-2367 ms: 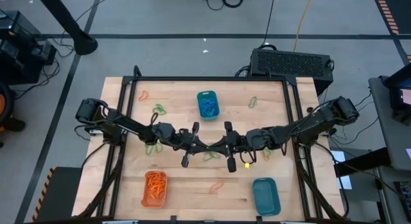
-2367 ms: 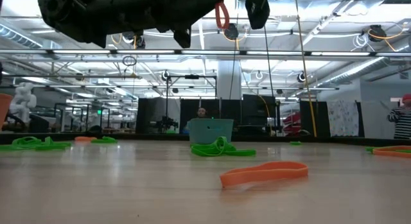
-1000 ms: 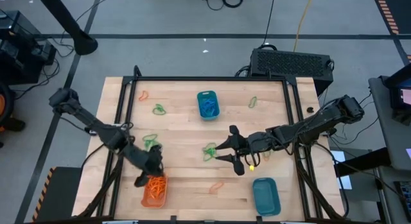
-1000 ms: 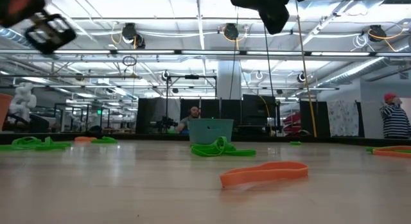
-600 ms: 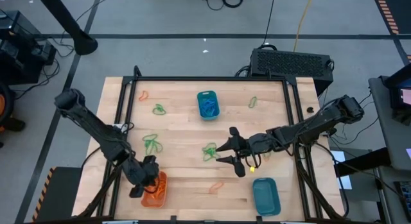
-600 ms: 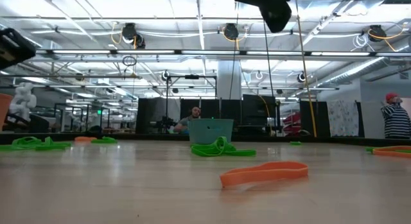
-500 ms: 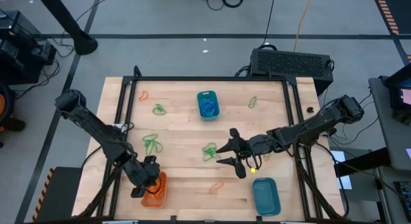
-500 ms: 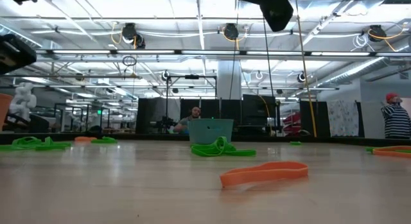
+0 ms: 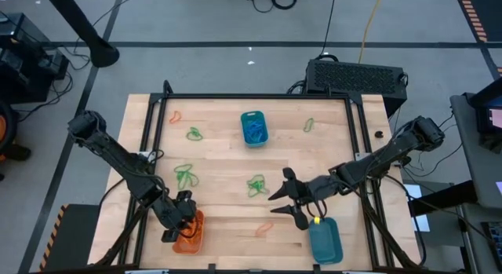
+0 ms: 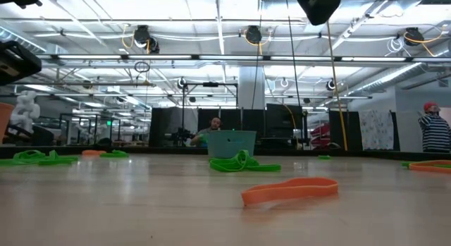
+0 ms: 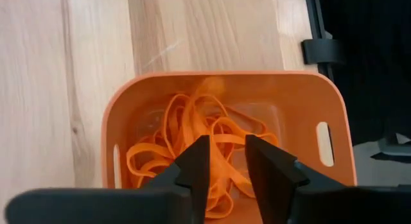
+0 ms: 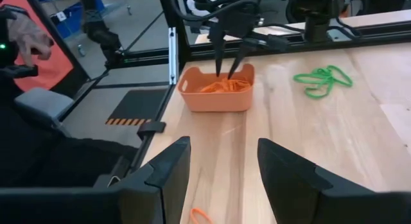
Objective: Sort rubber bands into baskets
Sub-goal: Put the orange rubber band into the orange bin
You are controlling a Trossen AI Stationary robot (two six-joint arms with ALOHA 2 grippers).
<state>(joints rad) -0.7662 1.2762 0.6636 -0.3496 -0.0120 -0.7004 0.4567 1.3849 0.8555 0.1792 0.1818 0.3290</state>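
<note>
The orange basket [image 9: 189, 233] stands at the near left and holds a pile of orange rubber bands [image 11: 186, 131]. My left gripper [image 11: 226, 165] points down into it, fingers a little apart, also seen from my right wrist [image 12: 229, 65]. My right gripper [image 9: 289, 202] hangs open above the table near the empty teal basket [image 9: 325, 239], with nothing between its fingers. A loose orange band [image 9: 265, 227] lies flat on the wood near it. The far teal basket [image 9: 253, 127] holds blue bands. My left gripper's fingertips [image 12: 220, 71] reach from above, slanting down, to the rim height of the orange basket, over the pile of bands [image 12: 223, 86]. I cannot tell whether they touch a band; nothing shows pinched in the gap.
Green bands lie in clumps at mid-table [image 9: 256, 184], mid-left [image 9: 186, 176], far left [image 9: 193, 133] and far right [image 9: 308, 125]. A small orange band [image 9: 175, 116] lies at the far left corner. A black frame [image 9: 259, 96] edges the table.
My left gripper has gone toward the near edge and down, coming to stand over the orange basket. My right gripper has swung toward the near edge, closer to the empty teal basket, and has opened.
</note>
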